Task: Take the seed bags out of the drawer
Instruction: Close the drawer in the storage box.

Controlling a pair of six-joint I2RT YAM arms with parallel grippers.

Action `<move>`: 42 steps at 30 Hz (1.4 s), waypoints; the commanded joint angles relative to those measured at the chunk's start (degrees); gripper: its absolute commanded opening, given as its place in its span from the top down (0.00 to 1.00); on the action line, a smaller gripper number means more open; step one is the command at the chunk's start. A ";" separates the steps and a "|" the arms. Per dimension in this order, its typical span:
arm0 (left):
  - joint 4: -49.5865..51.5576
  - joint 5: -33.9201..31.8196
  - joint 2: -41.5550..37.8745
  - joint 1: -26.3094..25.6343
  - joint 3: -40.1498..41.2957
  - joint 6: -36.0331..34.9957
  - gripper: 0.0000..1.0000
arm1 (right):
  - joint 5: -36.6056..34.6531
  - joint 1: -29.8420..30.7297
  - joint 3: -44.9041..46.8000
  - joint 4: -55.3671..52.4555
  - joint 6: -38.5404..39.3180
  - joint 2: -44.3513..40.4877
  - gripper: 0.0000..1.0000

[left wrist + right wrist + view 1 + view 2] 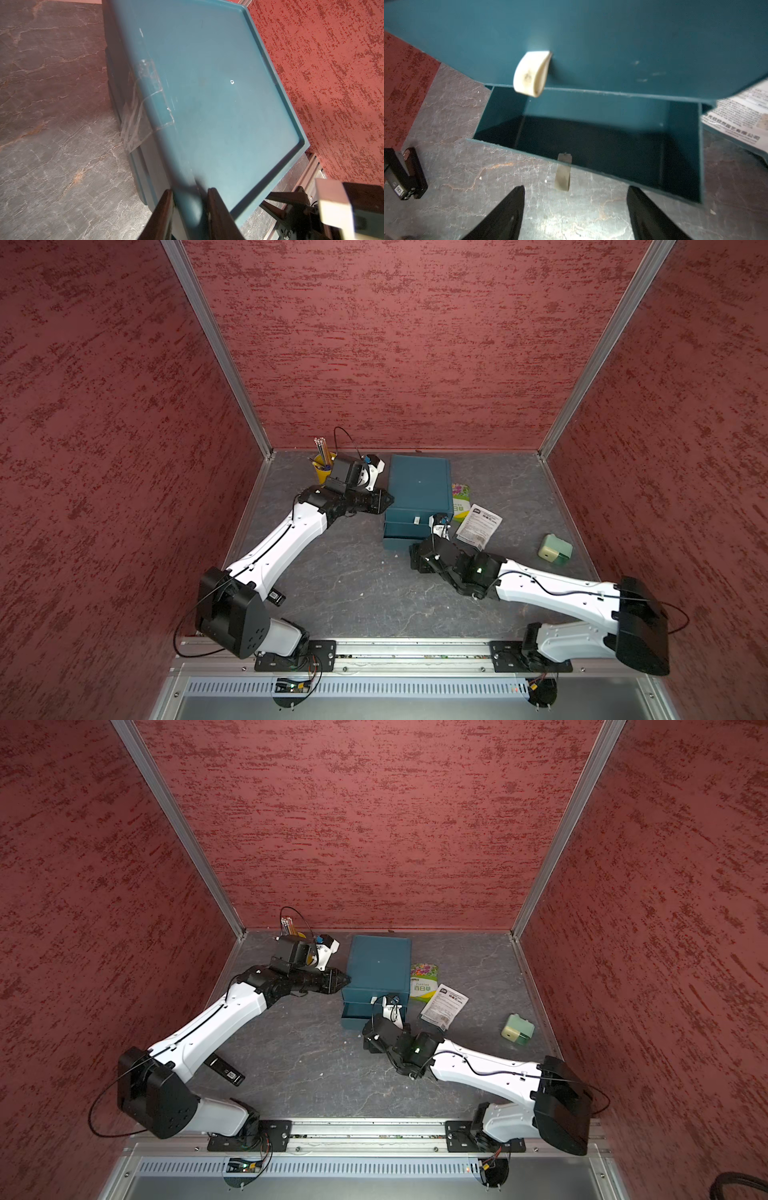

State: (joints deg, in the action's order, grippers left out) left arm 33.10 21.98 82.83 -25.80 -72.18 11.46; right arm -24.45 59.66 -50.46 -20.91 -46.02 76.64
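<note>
The box [417, 485] is clamped at its top edge by the left fingers [162, 212], likely to steady it, while the right fingers [510, 209] are held apart before the open drawer [591, 106], empty where seen, the green bag [460, 497] and white bag [478, 526] being laid beside the box on the tabletop [353, 580].

Left claw [190, 192] clamped tight; right claw [576, 188] spread wide.

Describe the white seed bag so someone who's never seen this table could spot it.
Find the teal drawer box near the back of the table. Two flat packets lie beside it, on the side facing the pale green block. Yours is the white packet with black print, tilted, unlike the green flower-print packet behind it.
</note>
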 commanded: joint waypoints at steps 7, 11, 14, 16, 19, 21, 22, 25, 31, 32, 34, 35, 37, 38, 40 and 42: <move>12.08 4.04 2.87 -2.06 2.93 -1.91 0.70 | -3.72 -2.12 -0.53 10.99 4.85 4.74 0.19; 12.17 4.32 2.62 -2.14 2.93 -1.71 0.70 | -5.42 -3.56 0.52 13.09 5.74 4.55 0.18; 12.29 4.48 2.62 -2.36 2.89 -1.58 0.70 | -5.50 -5.30 1.60 14.47 6.11 4.23 0.18; 12.33 4.58 2.65 -2.57 2.72 -1.42 0.70 | -5.26 -6.44 2.09 15.31 6.57 4.22 0.18; 12.46 4.74 2.82 -2.92 2.42 -1.16 0.70 | -4.59 -7.80 2.63 16.60 7.82 4.35 0.18; 12.51 4.74 3.00 -3.16 2.16 -1.10 0.70 | -3.98 -8.64 2.84 16.95 8.27 4.31 0.17; 12.59 4.73 3.10 -3.20 1.97 -1.05 0.70 | -3.87 -9.01 3.06 17.14 8.52 4.14 0.17; 13.08 4.75 3.22 -3.72 1.38 -0.99 0.70 | -3.04 -9.56 3.48 16.95 8.93 2.97 0.17; 14.24 4.57 2.32 -4.74 0.97 -0.79 0.70 | 2.55 -9.57 4.38 12.38 6.60 -1.86 0.13; 14.28 4.48 2.06 -4.84 1.15 -0.81 0.70 | 3.79 -9.40 4.91 11.00 5.55 -2.93 0.12; 14.23 4.47 1.79 -5.06 1.52 -0.53 0.70 | 5.69 -8.84 5.62 8.44 3.95 -5.01 0.08; 14.03 4.73 1.63 -5.22 1.69 -0.33 0.70 | 6.11 -8.25 6.15 7.05 2.93 -6.10 0.07; 13.74 5.03 1.45 -5.56 1.89 0.09 0.70 | 6.83 -7.40 6.86 4.56 1.13 -8.19 0.03; 13.67 5.16 1.44 -5.65 1.84 0.29 0.70 | 7.06 -7.13 7.10 3.51 0.17 -9.06 0.02; 13.65 5.18 1.54 -5.92 1.41 0.60 0.69 | 8.36 -6.80 7.57 1.85 -1.39 -10.89 0.01; 14.12 4.34 1.77 -6.10 0.85 0.77 0.68 | 9.02 -6.58 7.30 -0.42 -3.00 -11.95 0.01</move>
State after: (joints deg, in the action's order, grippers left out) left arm 36.03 23.29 82.96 -30.06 -73.41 12.58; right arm -17.89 52.45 -43.64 -16.58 -45.41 66.39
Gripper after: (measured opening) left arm 0.318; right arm 0.987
